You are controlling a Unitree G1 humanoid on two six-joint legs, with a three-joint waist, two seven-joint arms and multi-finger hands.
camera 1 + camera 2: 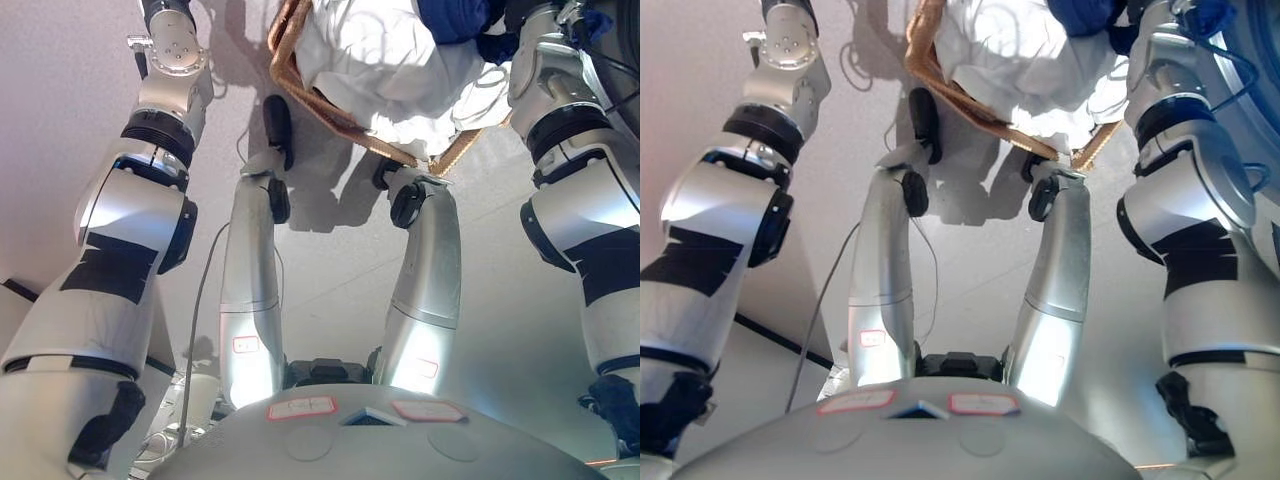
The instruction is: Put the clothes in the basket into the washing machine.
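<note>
A woven brown basket (pixel 312 98) stands on the floor at the top of the view. It is heaped with white clothes (pixel 390 60), with a dark blue cloth (pixel 455 15) on top at its right. My right hand (pixel 520 15) is at the top edge against the blue cloth, and its fingers are hidden. My left hand (pixel 165 10) shows only as a dark base at the top left edge, to the left of the basket and apart from it. A round grey rim (pixel 1252 70), possibly the washing machine's door, is at the right edge.
The basket stands on a pale grey floor (pixel 60 90). A dark seam (pixel 780 340) crosses the floor at the lower left, with a lighter slab beyond it.
</note>
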